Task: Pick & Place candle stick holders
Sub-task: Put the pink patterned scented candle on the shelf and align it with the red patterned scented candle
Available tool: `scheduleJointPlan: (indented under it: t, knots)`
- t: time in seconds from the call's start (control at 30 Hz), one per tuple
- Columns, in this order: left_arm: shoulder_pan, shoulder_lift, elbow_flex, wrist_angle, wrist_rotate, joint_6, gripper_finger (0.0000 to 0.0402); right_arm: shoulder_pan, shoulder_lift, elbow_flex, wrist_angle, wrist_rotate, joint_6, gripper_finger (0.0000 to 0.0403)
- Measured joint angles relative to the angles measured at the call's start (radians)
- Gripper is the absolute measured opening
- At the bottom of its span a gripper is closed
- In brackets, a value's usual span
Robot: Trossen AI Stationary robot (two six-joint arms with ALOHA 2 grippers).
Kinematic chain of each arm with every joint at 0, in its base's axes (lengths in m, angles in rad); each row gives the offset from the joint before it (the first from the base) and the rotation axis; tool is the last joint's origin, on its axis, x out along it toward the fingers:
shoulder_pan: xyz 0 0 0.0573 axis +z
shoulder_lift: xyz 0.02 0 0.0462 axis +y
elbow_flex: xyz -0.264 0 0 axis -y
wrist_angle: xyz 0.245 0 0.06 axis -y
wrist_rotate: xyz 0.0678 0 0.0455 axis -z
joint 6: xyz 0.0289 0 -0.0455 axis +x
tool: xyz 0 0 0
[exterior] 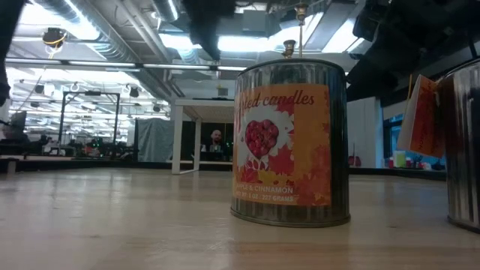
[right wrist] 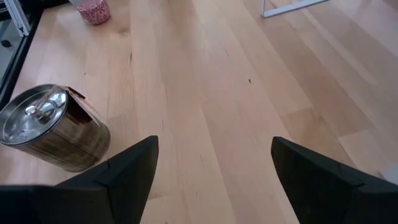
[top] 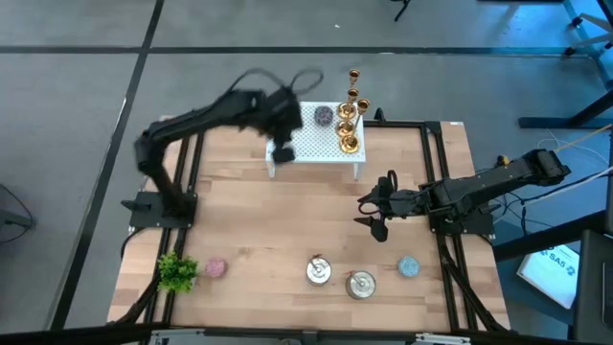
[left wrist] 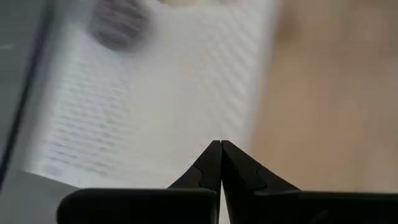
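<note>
Three candle stick holders (top: 350,120) bunched at right end of white perforated stand (top: 311,146); left hand (top: 283,151) pinched shut, empty, over stand's left end; right hand (top: 376,208) spread wide over bench (top: 287,230), empty

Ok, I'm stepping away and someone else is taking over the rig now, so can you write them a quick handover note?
Left gripper: shut, holding nothing, over the white perforated stand.
Right gripper: open, empty, over bare table mid-right.
Candle stick holders: three gold ones clustered at the stand's right end; whether all rest on it is unclear.
Done: none currently in a gripper.
Left: pick and place them; the target spot isn't evident.
</note>
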Motion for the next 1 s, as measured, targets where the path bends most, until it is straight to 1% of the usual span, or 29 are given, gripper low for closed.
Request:
scheduleJointPlan:
  t: [0.1,0.23,0.33,0.43,0.53,0.67,0.77,0.9,1.0]
  knots:
    - [-0.116,-0.134,-0.196,0.025,0.006,-0.065,0.0002,0.000,0.000,0.000,0.003,0.000,-0.006,0.0316]
    - [-0.294,-0.302,-0.430,0.112,0.029,-0.270,0.0001,0.000,0.000,0.000,0.012,0.001,-0.035,0.0316]
    - [-0.440,-0.399,-0.553,0.134,0.032,-0.478,0.0003,0.000,0.000,0.000,0.026,0.002,-0.071,0.0316]
    - [-0.564,-0.457,-0.637,0.133,0.028,-0.688,0.0002,0.000,0.000,0.000,0.042,0.004,-0.104,0.0316]
    - [-0.653,-0.477,-0.692,0.132,0.002,-0.843,0.0002,0.000,0.000,0.000,0.044,0.006,-0.109,0.0316]
    - [-0.710,-0.462,-0.735,0.116,0.007,-0.953,0.0015,0.000,0.000,0.000,0.042,0.018,-0.159,0.0316]
    - [-0.731,-0.438,-0.774,0.138,0.053,-0.979,0.0037,0.000,0.000,0.000,0.043,0.013,-0.181,0.0316]
    - [-0.743,-0.398,-0.828,0.224,0.070,-0.977,0.0081,0.000,0.000,0.000,0.044,0.010,-0.150,0.0316]
    - [-0.735,-0.360,-0.864,0.308,0.068,-0.936,0.0120,0.000,0.000,0.000,0.047,0.010,-0.146,0.0316]
